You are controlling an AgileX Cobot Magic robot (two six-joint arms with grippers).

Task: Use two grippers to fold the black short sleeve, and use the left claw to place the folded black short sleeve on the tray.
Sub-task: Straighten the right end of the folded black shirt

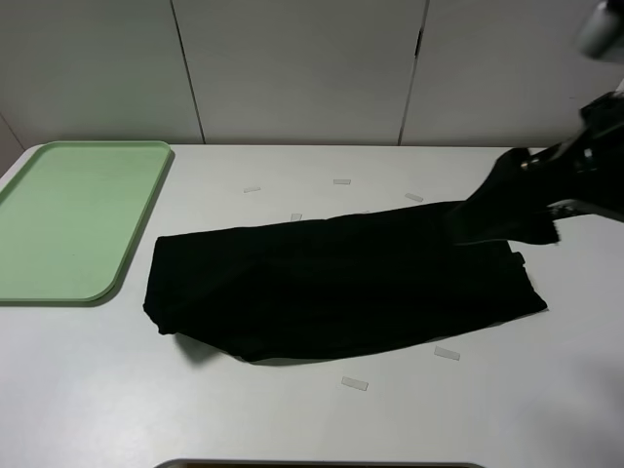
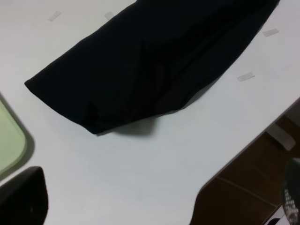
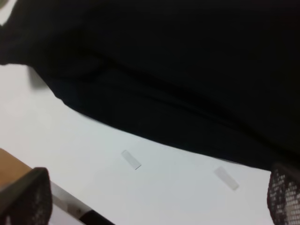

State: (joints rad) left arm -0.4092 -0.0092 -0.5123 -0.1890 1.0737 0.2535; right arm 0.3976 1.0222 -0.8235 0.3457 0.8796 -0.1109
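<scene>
Only its wrist view shows the left claw (image 2: 159, 199): jaws apart, empty, black short sleeve (image 2: 150, 61) ahead, tray (image 2: 8, 140) beside. The right gripper (image 3: 154, 199), likewise spread, hangs over it.

The short-sleeve T-shirt (image 1: 341, 288) is plain black. The tray (image 1: 68, 219) is pale green. The table (image 1: 487, 409) is white, dotted with pale translucent tape strips (image 1: 354, 383). The wall panels (image 1: 292, 68) are off-white with dark seams. The floor (image 2: 248, 197) is brown.
</scene>
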